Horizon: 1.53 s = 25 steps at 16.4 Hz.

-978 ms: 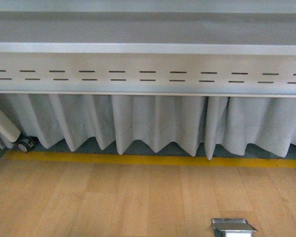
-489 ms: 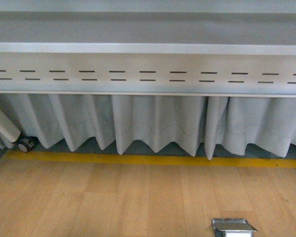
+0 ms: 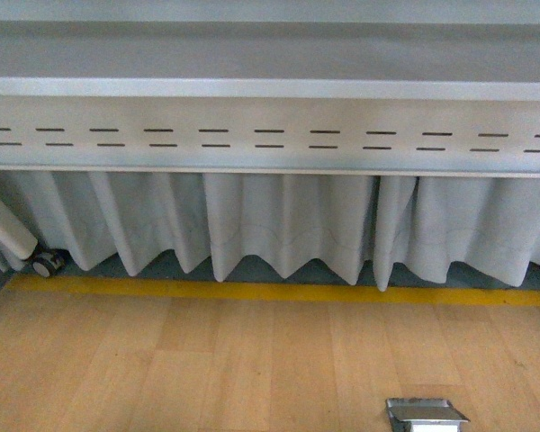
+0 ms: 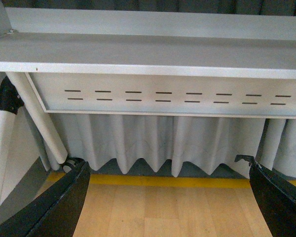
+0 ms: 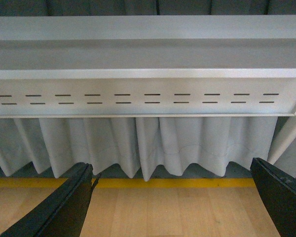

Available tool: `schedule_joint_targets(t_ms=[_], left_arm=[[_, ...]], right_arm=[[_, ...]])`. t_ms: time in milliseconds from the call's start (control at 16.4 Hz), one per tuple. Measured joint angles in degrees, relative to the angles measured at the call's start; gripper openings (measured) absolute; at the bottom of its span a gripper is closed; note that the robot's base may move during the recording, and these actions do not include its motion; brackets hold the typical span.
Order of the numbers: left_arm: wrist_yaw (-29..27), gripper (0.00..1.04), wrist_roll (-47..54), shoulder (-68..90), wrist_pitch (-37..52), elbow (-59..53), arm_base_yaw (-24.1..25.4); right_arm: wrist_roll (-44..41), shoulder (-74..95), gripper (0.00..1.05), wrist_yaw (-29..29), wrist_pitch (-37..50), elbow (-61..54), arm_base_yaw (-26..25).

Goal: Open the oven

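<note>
The oven is out of view in every frame. My left gripper (image 4: 170, 197) is open in the left wrist view, its two black fingers (image 4: 64, 202) wide apart with only wooden floor between them. The right gripper (image 5: 172, 197) is open as well, its black fingers (image 5: 69, 202) spread over bare floor. Neither arm shows in the front view.
A grey metal table frame with slotted panel (image 3: 270, 135) spans the front view, with a pleated grey curtain (image 3: 279, 220) below. A yellow floor line (image 3: 270, 292), a table leg with caster (image 3: 45, 263) and a metal floor box (image 3: 425, 414) are visible.
</note>
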Motion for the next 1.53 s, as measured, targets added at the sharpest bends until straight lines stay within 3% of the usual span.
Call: schedule_joint_targets(t_ms=[1527], left_arm=[[0.0,0.98,0.0,0.0,0.0,0.0,0.0]], right_arm=[[0.0,0.0,0.98,0.0,-0.02,0.0,0.0]])
